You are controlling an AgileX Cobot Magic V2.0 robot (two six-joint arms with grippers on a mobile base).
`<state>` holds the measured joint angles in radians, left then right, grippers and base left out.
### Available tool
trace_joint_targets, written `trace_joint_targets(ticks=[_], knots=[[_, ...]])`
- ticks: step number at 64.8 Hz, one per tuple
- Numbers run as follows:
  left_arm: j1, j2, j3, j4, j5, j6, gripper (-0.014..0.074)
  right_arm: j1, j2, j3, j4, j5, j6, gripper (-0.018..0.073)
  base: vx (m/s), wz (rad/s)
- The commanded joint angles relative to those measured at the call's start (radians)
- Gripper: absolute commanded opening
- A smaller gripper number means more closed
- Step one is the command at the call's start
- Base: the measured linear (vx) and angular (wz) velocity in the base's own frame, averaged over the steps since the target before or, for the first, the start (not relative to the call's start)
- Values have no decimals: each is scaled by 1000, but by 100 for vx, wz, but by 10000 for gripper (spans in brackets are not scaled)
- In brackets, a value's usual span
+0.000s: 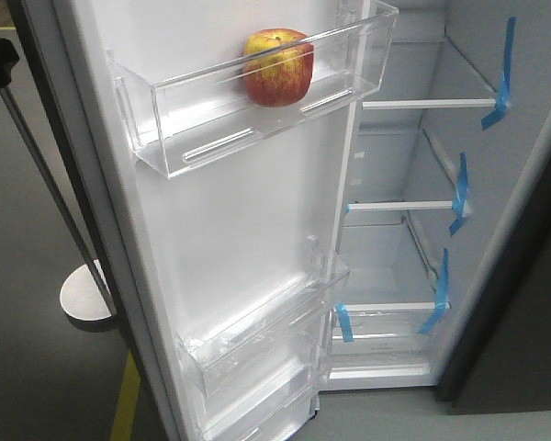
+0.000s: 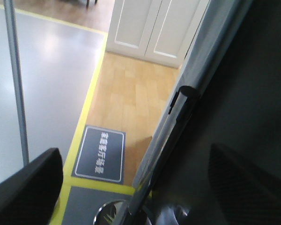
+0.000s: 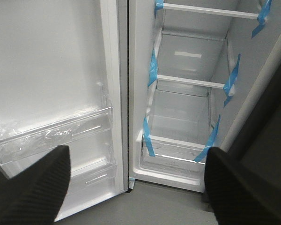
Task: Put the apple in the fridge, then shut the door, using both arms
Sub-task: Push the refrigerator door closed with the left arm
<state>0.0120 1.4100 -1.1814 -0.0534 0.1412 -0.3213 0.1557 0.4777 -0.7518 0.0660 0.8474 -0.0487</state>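
- The glossy red apple with yellow streaks sits in the uppermost clear plastic bin on the white inner lining of the tall, narrow door, which stands swung open; the apple shows only in the front view, and neither wrist view has it between or near the fingers.
- Right gripper: two dark ribbed fingers stand spread wide at the lower corners of its wrist view, released, with nothing between them. It faces the seam where the door lining meets the fridge's open compartment.
- Left gripper: its two dark fingers are likewise parted and hold nothing. It sits by the dark grey outer face and edge of the door, though I cannot tell whether it touches the panel.
- The tall fridge, white inside and dark grey outside, shows three clear shelves in the front view, each marked with strips of blue tape at its ends.
- The door carries three clear bins in the front view: one upper, two stacked low.
- The floor is grey, edged by a yellow line, with light wood flooring beyond and a dark floor sign with white characters.
- A thin metal pole on a round base stands left of the door; white panelled cabinet doors sit further back.
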Motion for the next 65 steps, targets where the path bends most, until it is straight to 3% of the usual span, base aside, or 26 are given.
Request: trace_joint_targets(ticks=[1, 8, 18, 33, 42, 65], knots=[[-10, 23, -78, -18, -69, -9, 594, -4, 6, -24, -5, -68, -2, 561, 0, 0], [-39, 54, -110, -16, -67, 24, 594, -4, 6, -24, -5, -68, -2, 561, 0, 0], [-104, 63, -121, -17, -81, 156, 594, -4, 6, -24, -5, -67, -2, 561, 0, 0], [-185, 60, -129, -17, -26, 177, 594, -4, 6, -24, -5, -68, -2, 561, 0, 0], [-288, 60, -157, -17, 25, 187, 594, -4, 6, -24, -5, -68, -2, 561, 0, 0], [-602, 92, -246, -17, -14, 250, 594, -4, 6, -24, -5, -67, -2, 561, 0, 0]])
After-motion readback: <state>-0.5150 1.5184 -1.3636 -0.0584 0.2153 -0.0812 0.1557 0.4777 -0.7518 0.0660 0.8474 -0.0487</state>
